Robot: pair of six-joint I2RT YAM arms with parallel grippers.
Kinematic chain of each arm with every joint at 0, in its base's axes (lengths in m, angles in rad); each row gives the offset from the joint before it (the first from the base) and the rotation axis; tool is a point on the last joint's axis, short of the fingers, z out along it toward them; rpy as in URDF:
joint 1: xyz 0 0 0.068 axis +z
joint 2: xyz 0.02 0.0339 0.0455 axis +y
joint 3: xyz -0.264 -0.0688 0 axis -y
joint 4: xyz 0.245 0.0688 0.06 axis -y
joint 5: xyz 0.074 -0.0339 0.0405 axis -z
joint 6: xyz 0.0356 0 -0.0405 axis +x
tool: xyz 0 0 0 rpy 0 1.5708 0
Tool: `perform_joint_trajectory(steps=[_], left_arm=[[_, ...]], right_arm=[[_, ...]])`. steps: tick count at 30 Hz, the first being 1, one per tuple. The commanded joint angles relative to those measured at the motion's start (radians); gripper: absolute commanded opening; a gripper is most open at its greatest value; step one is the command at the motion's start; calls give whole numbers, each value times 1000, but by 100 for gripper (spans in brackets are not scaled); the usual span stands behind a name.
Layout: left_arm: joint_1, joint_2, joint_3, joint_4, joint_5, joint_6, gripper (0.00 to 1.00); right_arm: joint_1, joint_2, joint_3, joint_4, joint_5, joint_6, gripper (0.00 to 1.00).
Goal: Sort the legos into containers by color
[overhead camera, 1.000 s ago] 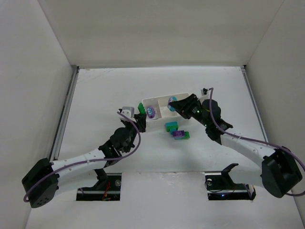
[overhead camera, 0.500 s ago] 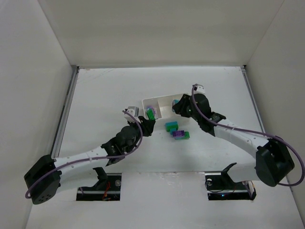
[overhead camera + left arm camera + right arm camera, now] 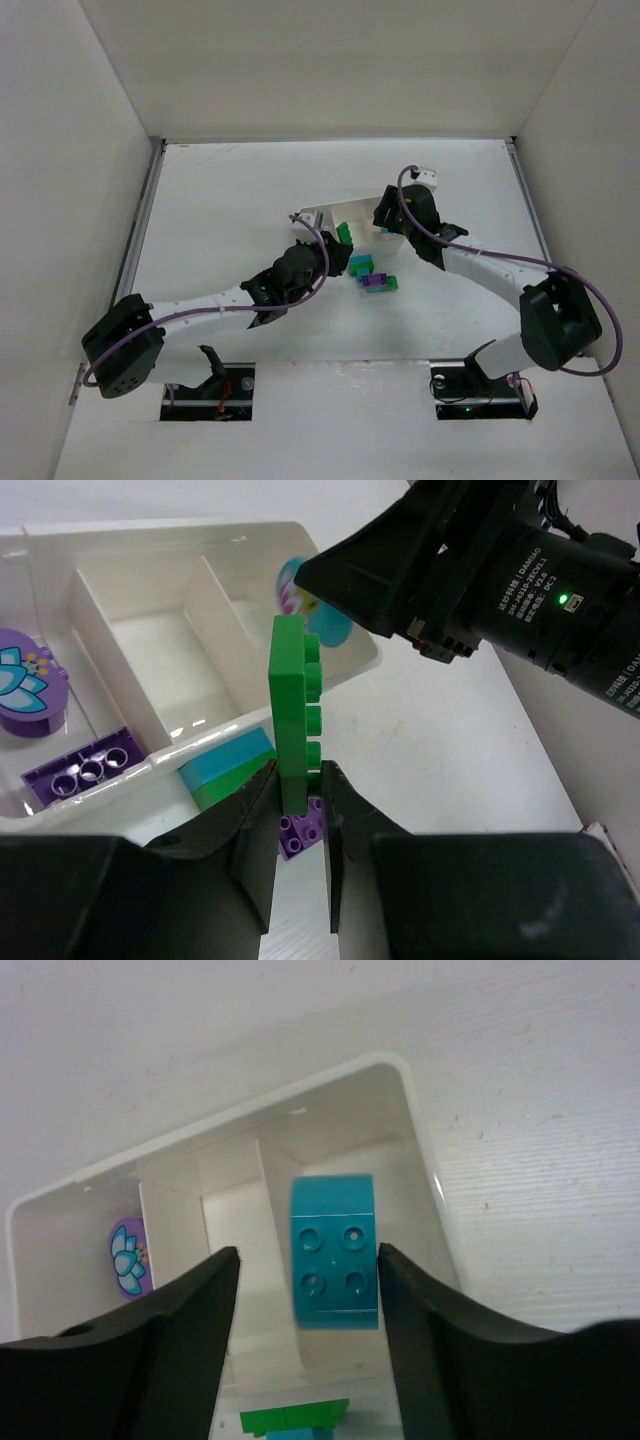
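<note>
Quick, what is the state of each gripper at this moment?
Left gripper: closed on the green brick, held upright.
Right gripper: open; the teal brick seen between its fingers is not gripped.

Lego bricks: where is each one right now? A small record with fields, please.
Left end effector: shut on upright green brick
Right end effector: open, teal brick between its fingers over the white tray
Tray's end compartment: purple brick, purple round piece
Loose on table: teal-green brick, purple-green brick
</note>
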Motion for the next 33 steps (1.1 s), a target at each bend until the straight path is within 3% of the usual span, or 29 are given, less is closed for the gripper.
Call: perform_joint_trajectory(steps=[1, 3, 7, 13, 17, 22, 28, 30, 33], left_arm=[[11, 21, 65, 37, 34, -11, 18], [24, 40, 73, 40, 43, -14, 18], [54, 89, 103, 38, 71, -53, 18], [99, 210, 195, -5, 144, -145, 20], [128, 300, 266, -38, 180, -186, 20], [148, 365, 335, -83, 155, -188, 23], [151, 382, 354, -100, 91, -166, 23], [137, 364, 337, -86, 77, -159, 24], [107, 322, 298, -37, 45, -122, 27]], right_arm=[[-5, -22, 51, 30, 38, -18, 71], [-5, -45, 46, 36, 45, -24, 77], [0, -139, -21, 45, 57, -1, 74], [9, -378, -227, 117, 54, 82, 34], [13, -505, -343, 162, 51, 82, 36], [42, -607, -426, 159, 42, 102, 52], [93, -667, -468, 114, 47, 109, 54], [111, -677, -471, 87, 50, 122, 51], [148, -658, -453, 22, 44, 111, 34]])
